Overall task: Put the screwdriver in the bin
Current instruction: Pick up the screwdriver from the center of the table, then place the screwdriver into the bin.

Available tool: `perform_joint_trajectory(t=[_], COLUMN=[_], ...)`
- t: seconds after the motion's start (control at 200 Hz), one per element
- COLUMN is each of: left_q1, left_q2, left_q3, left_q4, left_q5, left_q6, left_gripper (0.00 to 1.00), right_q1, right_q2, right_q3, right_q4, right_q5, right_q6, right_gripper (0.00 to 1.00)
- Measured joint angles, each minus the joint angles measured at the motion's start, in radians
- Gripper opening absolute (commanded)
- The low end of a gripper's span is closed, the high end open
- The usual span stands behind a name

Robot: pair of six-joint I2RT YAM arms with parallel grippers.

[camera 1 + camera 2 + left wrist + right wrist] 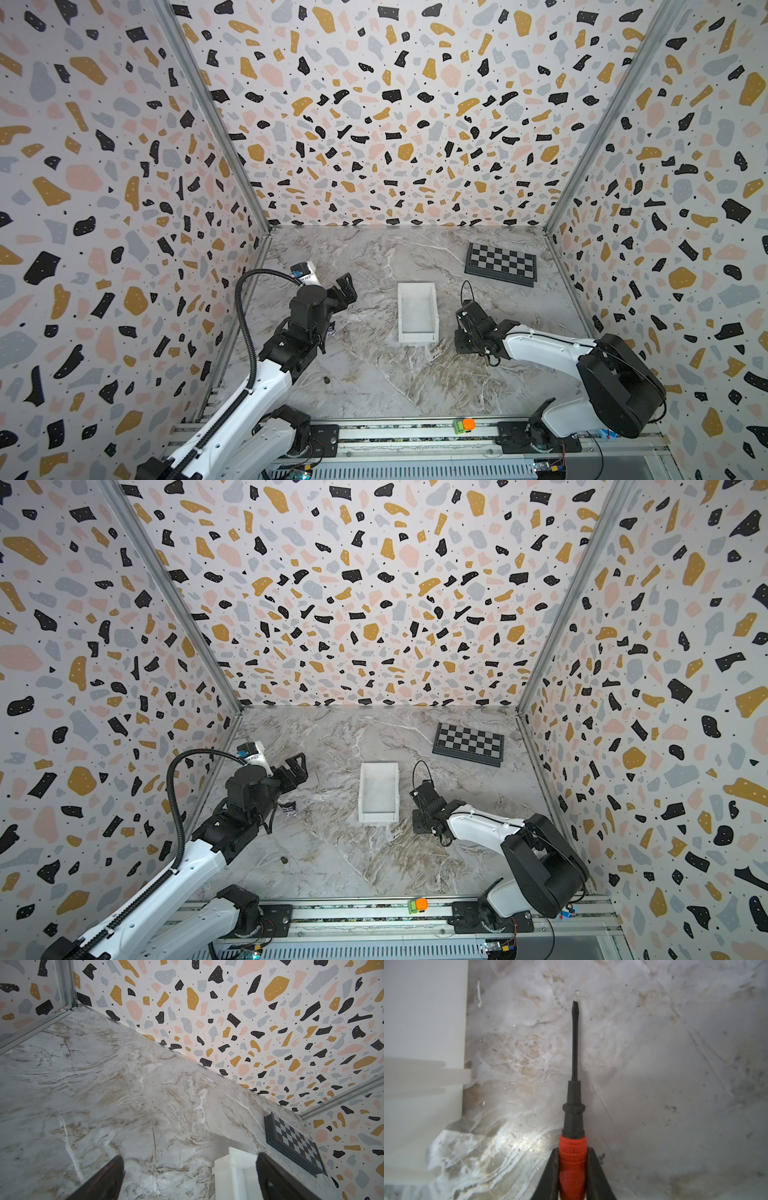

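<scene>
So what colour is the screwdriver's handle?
Red-orange, with a black collar; the right wrist view shows the screwdriver best.

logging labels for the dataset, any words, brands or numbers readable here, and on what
None can be read.
The screwdriver handle bears a small dark mark, too blurred to read.
The chessboard, the bin and the orange-and-green block show no lettering.

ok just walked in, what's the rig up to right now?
The right gripper is shut on the red handle of the screwdriver, low over the marble table right beside the bin. I can't tell whether the tool is lifted off the surface. The bin is empty. The left gripper hangs open on the bin's other side, holding nothing.
</scene>
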Motion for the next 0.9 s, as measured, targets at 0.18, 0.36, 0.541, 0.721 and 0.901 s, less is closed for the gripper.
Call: perform_joint_trajectory(t=[0.18,0.36,0.541,0.721,0.901], left_q1=[0.000,0.000,0.000,0.000,0.000], left_q2=[-0.018,-0.020,-0.019,-0.019,-0.028], left_q3=[-0.002,-0.002,-0.005,-0.005,-0.005], left_q4=[-0.005,-0.011,-0.010,-0.013,-0.025], left_q5=[-0.011,-0.024,-0.024,-0.025,-0.045], left_q6=[0.001,0.002,0.002,0.002,0.005], left_gripper=[1.00,1.00,1.00,1.00,1.00], right_q1=[0.000,0.003,0.037,0.097,0.156], right_q2=[-0.014,-0.091,-0.105,-0.034,0.070], right_q3=[0.047,0.174,0.329,0.434,0.465], right_q4=[-0.040,-0.109,-0.129,-0.132,-0.130], right_q5=[0.005,0.022,0.027,0.026,0.024], right_q6=[-0.010,-0.041,-0.081,-0.119,-0.141], right_gripper=[0.14,0.14,0.14,0.14,0.14])
